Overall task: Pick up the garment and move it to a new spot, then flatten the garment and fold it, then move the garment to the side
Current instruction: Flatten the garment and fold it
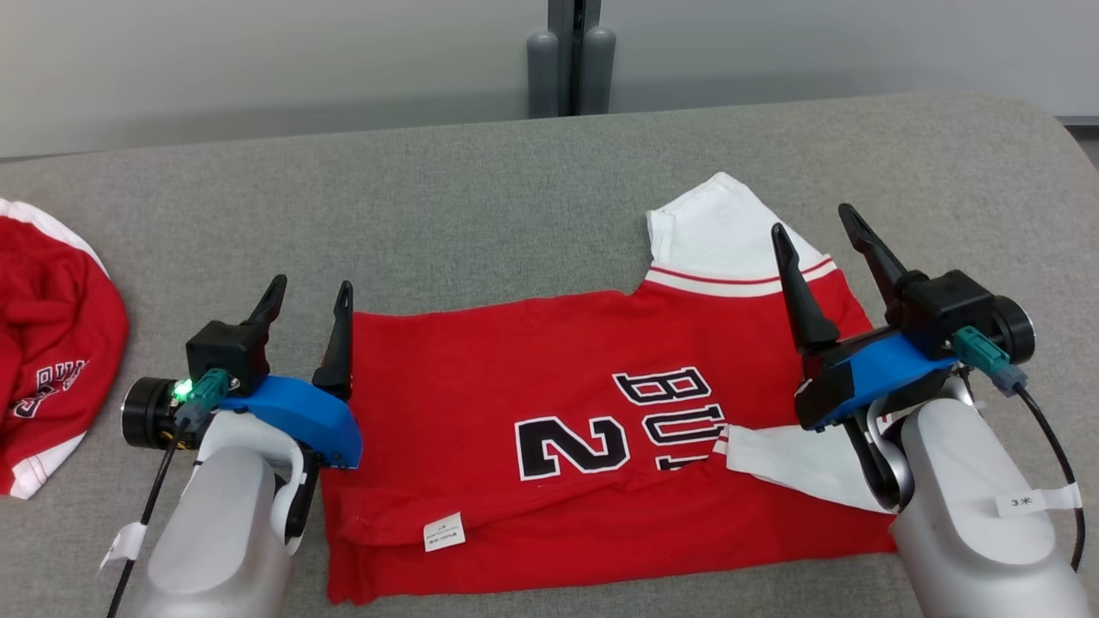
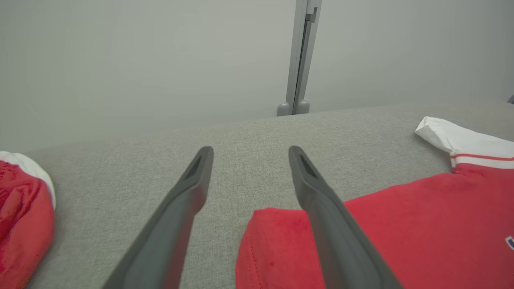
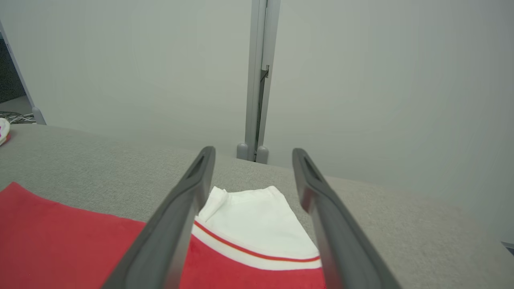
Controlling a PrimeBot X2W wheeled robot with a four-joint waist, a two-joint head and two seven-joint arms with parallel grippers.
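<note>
The garment (image 1: 532, 378) is a red jersey with white sleeves and black lettering, lying folded across the middle of the grey surface. One white sleeve (image 1: 730, 227) sticks out at its far right. My left gripper (image 1: 311, 290) hovers open at the jersey's left edge, nothing between its fingers; from the left wrist the red corner (image 2: 277, 249) lies under the right finger (image 2: 321, 200). My right gripper (image 1: 814, 216) hangs open above the jersey's right end, over the white sleeve (image 3: 257, 224), holding nothing.
A second red and white garment (image 1: 47, 343) lies bunched at the left edge of the grey padded surface (image 1: 429, 215). A grey post (image 1: 571, 60) stands behind the far edge against a pale wall.
</note>
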